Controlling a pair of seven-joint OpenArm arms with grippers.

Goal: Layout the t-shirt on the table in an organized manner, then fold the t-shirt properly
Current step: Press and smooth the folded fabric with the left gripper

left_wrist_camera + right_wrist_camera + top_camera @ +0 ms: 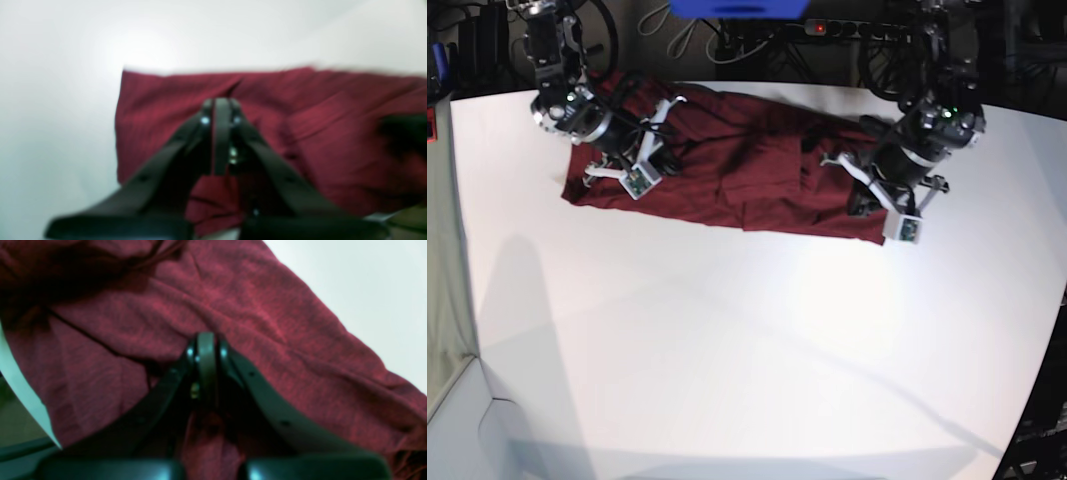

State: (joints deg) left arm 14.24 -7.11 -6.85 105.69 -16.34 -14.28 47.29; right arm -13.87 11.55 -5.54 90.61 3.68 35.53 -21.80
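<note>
Maroon shirt (737, 175) lay stretched as a long band across far side of the white table (727, 350), running from far-left toward right in base view, w/ creases and overlapped folds near its middle. Near edge of the band looked fairly straight; far edge more rumpled.

Right gripper (206, 340) sat over the shirt's end on base view's left. Wrist view showed its jaws pressed together, tips down on the cloth, w/ a bunch of maroon fabric rising between the fingers behind the tips, so it was clenched on the shirt. Wrinkles ran out from that spot. White table edge showed as a curved strip at lower left of that view; more table at upper right.

Left gripper (221, 103) was over the opposite end of the shirt, on base view's right. Jaws closed tight, tips together, close above or on the fabric near a small dark crease. View was blurred; couldn't tell if any cloth was pinched. Shirt's edge ended just left of the gripper in that view, bare table beyond. Dark blurred shape at right edge, unidentifiable.

Both arms were at far side of table, well apart.
</note>
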